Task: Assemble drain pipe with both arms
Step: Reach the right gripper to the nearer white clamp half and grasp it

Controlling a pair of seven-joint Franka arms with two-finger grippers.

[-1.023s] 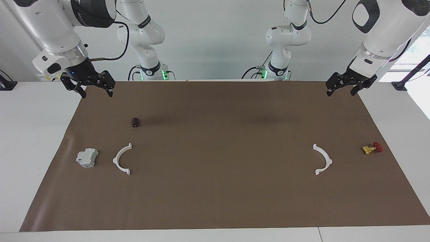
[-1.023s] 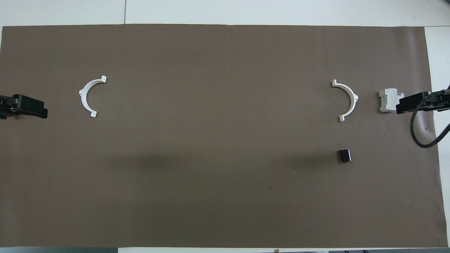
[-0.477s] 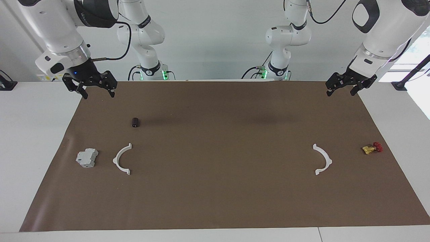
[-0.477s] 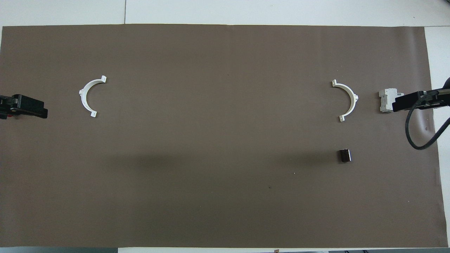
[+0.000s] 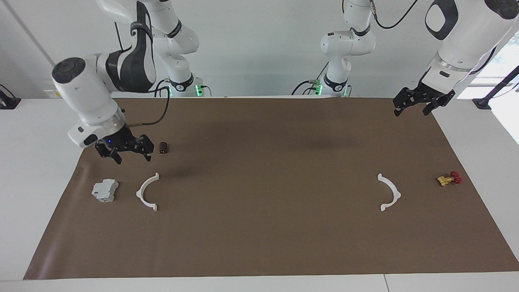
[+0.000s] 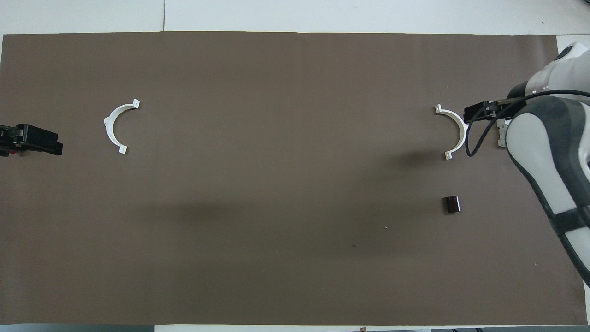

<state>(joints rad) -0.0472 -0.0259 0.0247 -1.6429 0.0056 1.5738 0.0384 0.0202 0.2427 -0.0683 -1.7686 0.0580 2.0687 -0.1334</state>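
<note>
The drain pipe lies as two separate white half-rings on the brown mat. One half-ring [image 5: 146,192] [image 6: 457,133] lies toward the right arm's end. The other half-ring [image 5: 390,192] [image 6: 114,127] lies toward the left arm's end. My right gripper [image 5: 133,159] [image 6: 477,113] is open and empty. It hangs well above the mat, high over the first half-ring's outer edge, between the dark cylinder and the grey block. My left gripper [image 5: 411,112] [image 6: 37,140] is open and empty. It waits raised over the mat's edge at its own end.
A grey boxy block [image 5: 105,190] lies beside the right-end half-ring, toward the table's end. A small dark cylinder [image 5: 163,147] [image 6: 451,204] sits nearer to the robots than that half-ring. A small yellow and red part [image 5: 449,178] lies at the left arm's end. The brown mat [image 5: 259,235] covers the table.
My right arm has swung out and down from the mat's corner near its base to high above the right-end half-ring. The left arm and all parts have not moved.
</note>
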